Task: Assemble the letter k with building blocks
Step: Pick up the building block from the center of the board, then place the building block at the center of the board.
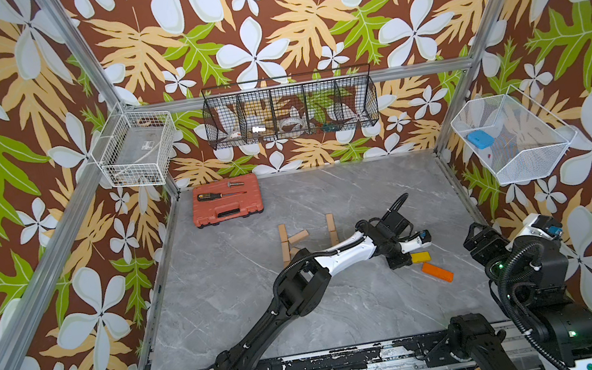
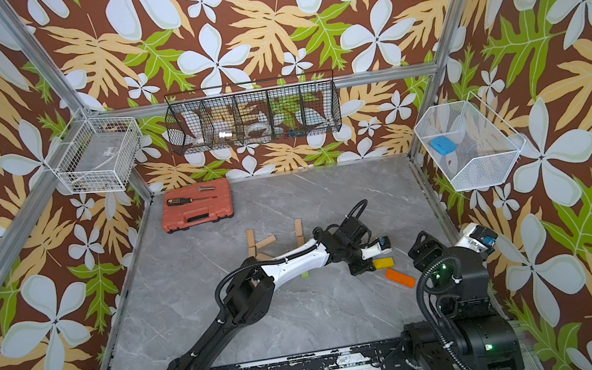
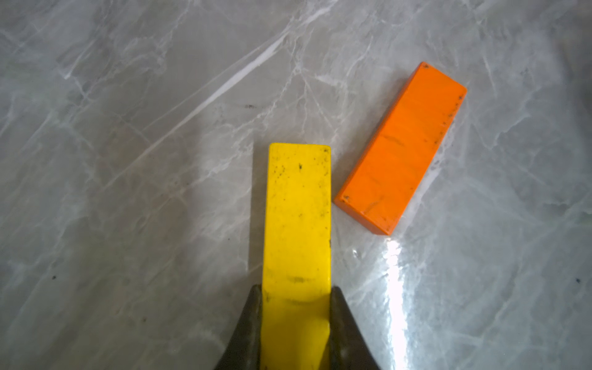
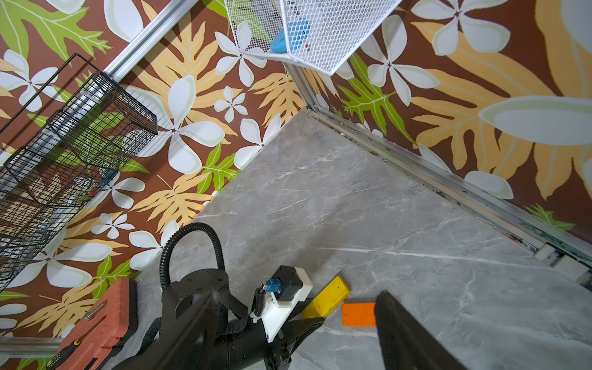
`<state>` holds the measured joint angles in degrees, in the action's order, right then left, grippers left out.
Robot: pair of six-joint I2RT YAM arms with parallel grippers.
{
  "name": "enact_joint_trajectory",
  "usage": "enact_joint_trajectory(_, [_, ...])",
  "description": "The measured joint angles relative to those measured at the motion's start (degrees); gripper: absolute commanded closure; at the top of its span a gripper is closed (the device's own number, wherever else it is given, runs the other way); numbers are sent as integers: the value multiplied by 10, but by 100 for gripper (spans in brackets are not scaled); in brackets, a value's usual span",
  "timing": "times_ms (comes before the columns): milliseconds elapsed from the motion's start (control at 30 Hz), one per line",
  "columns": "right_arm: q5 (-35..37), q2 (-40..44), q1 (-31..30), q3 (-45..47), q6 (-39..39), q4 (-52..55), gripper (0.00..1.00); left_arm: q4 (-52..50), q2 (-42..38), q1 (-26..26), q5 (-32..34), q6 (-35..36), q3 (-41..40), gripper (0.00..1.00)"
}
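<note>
Pick step: gripping yellow block (image 3: 298, 208) by one end with left gripper (image 3: 296, 294), just beside orange block (image 3: 402, 147); lift-off unclear. Holding right gripper (image 1: 481, 241) spread, empty, high above the table. Next, probably: carry to plain wooden blocks (image 1: 289, 241), well apart from orange block, and match the angle.

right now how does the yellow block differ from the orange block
The yellow block is clamped at one end by the left end effector; the orange block lies free. The orange block lies slanted relative to the yellow block, not parallel. Both are flat, scuffed rectangular planks.
</note>
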<state>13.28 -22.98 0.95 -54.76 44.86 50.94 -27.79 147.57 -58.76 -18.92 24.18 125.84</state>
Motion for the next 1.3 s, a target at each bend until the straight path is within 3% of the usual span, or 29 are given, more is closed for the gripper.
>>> enact_joint_trajectory(333, [-14,-7,0,14,10,-8,21,-8,-65,90,46,-59,-66,87])
enact_joint_trajectory(533, [-25,-10,0,22,12,-13,21,-26,-52,107,107,-118,-41,87])
enact_joint_trajectory(700, [-28,-12,0,25,13,-18,21,-21,-62,117,137,-160,-72,86])
enact_joint_trajectory(767, [-30,-18,0,30,12,-20,21,-18,-72,120,142,-165,-88,79])
enact_joint_trajectory(967, [-62,-42,0,42,7,-31,20,-23,-80,122,144,-155,-101,43])
enact_joint_trajectory(1067, [-85,-76,0,35,-17,-40,20,-34,-88,122,143,-150,-104,30])
enact_joint_trajectory(1200, [-127,-135,0,14,-79,-63,21,-35,-125,122,129,-150,-111,23])
enact_joint_trajectory(1300, [-152,-181,0,8,-144,-98,22,-13,-194,122,112,-159,-152,21])
